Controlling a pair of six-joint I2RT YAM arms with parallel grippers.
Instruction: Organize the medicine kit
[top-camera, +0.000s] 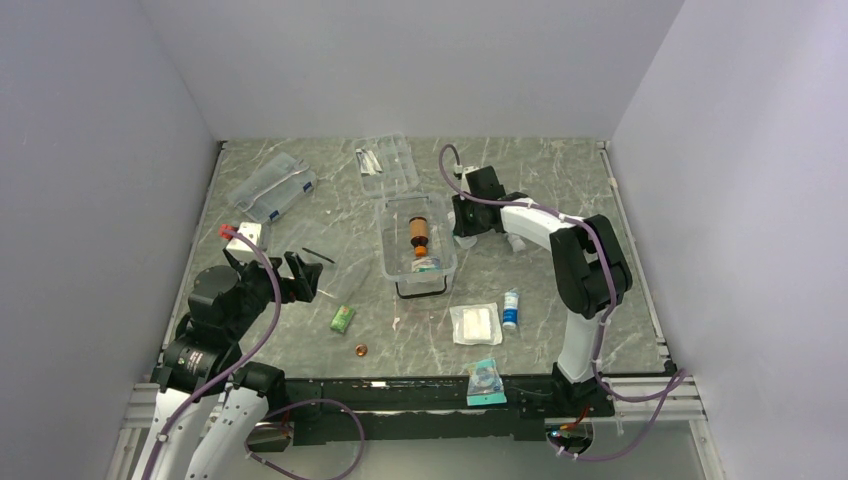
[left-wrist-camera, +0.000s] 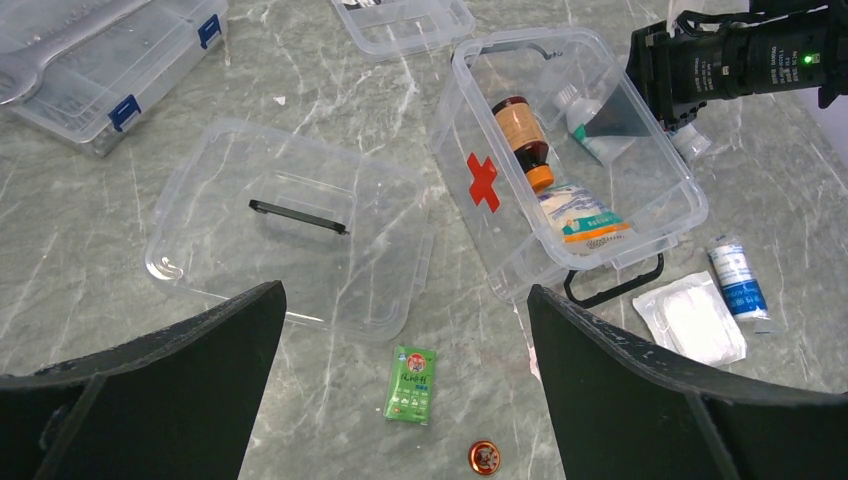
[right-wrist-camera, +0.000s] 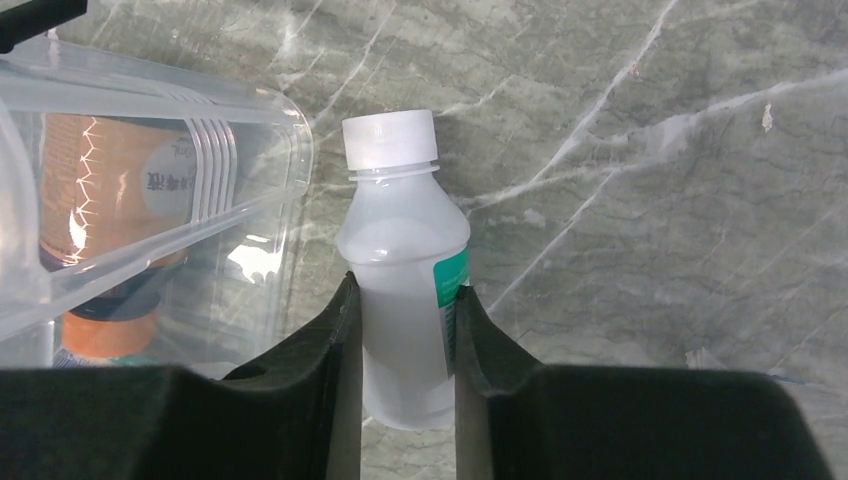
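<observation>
The right gripper (right-wrist-camera: 405, 305) pinches a white bottle (right-wrist-camera: 400, 230), cap pointing away along the fingers, just outside the right wall of the open kit (top-camera: 383, 240) at mid-table, which lies to its left; the spread left gripper (left-wrist-camera: 405, 290) is farther off.

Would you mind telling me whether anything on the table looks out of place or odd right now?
Yes: the medicine kit stands open, its lid flat on the table beside it, and a teal packet sits at the table's near edge, apart from the rest, seemingly overhanging it. Nothing looks spilled or broken.
</observation>
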